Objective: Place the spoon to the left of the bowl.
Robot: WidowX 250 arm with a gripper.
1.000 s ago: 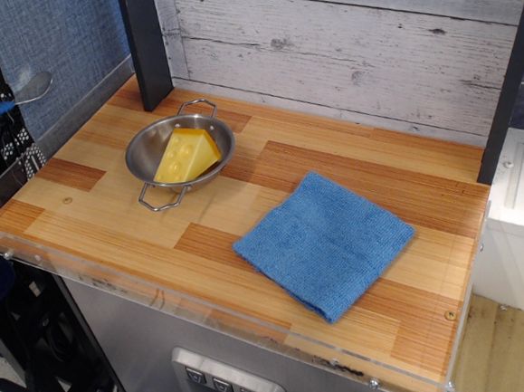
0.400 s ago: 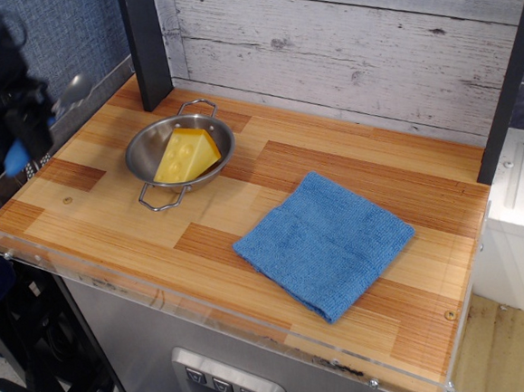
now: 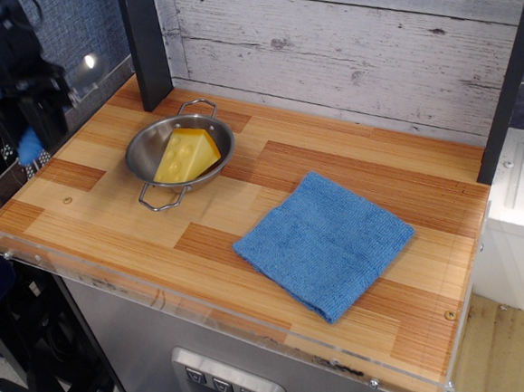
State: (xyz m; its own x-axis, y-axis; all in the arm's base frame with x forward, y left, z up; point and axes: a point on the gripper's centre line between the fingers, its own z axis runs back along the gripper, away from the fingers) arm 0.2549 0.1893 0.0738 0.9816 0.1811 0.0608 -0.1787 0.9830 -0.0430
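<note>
One bowl (image 3: 181,153) sits on the wooden table (image 3: 245,206), toward the upper left of the frame: small, round, shallow, polished steel, with two thin wire loop handles, one at its far rim and one at its near rim. Inside it lies a single wedge of yellow cheese (image 3: 186,155), toy-like, smooth, with a few round dimples in its face. One blue cloth (image 3: 325,242) lies flat in the middle-right of the frame, well apart from the bowl; it is square, soft and nubbly like terry, and turned so a corner points toward the near edge. The tabletop is made of striped wood blocks in light and darker tones, edged with a clear plastic lip. Behind it runs a wall of weathered whitewashed planks, with one dark upright post (image 3: 146,46) just behind the bowl.

At the far upper left, over the table's left edge, hangs the dark gripper (image 3: 32,96), blurred. One spoon (image 3: 29,146) is up there with it: a bit of its blue handle shows below the dark body, and a bright glint that seems to be the metal scoop shows up and to the right. The gripper appears to be holding the spoon by the handle, though the fingers themselves are too dark to make out. The spoon is in the air, left of the bowl and apart from it.
</note>
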